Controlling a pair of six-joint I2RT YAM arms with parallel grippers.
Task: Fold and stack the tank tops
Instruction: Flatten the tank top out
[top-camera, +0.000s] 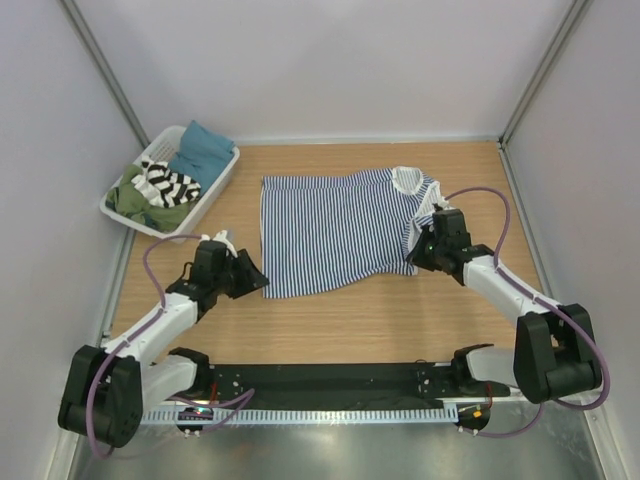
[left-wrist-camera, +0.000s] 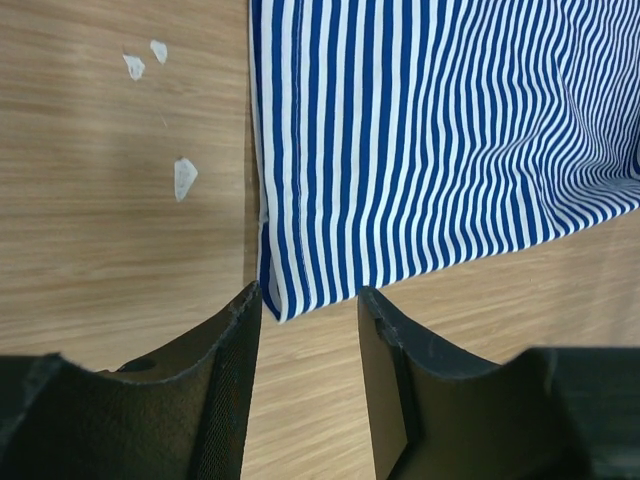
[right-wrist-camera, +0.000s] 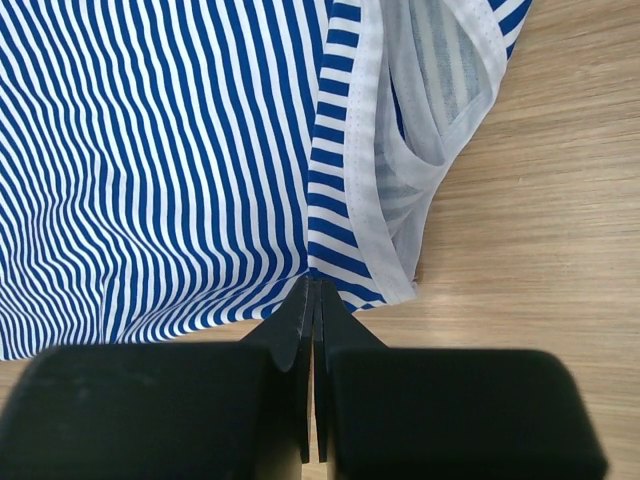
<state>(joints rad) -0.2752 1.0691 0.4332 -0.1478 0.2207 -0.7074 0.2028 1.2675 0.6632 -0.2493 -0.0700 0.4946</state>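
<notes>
Wooden table (top-camera: 340, 320) carries the navy-striped tank top (top-camera: 330, 230), spread flat between your two grippers. Your right gripper (right-wrist-camera: 314, 285) is closed tight and seems to pinch the cloth edge, just beside the white armhole binding (right-wrist-camera: 375, 230). Your left gripper (left-wrist-camera: 308, 293) stands half open, with the hem corner lying just between its jaws, not yet pinched. I think you should close the left one fully on both layers before lifting, then raise both grippers together so the fold comes straight. Both arms reach forward and low, wrists tilted down, fingertips pointing inward to the garment.
</notes>
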